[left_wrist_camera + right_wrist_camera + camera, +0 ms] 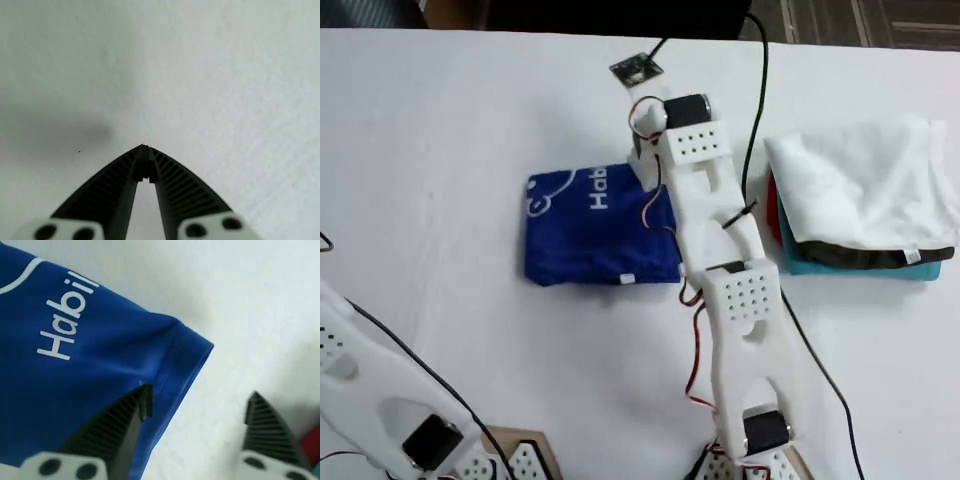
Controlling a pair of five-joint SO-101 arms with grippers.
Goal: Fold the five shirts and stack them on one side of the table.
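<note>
A folded blue shirt [595, 230] with white print lies in the middle of the white table [440, 150]. My right gripper [200, 402] hangs open over the blue shirt's [85, 370] corner, one finger above the cloth, the other above bare table. The right arm [720, 250] stretches from the front edge to the shirt's right side. At the right lies a stack of folded shirts [865, 200], white on top, dark, teal and red edges below. My left gripper [145, 162] is shut with nothing in it, over bare table; its arm [380, 400] sits at the front left.
A small dark camera board sits on the right arm's wrist. Black cable [757, 110] runs from the back across the table beside the right arm. The table's back left is bare white cloth.
</note>
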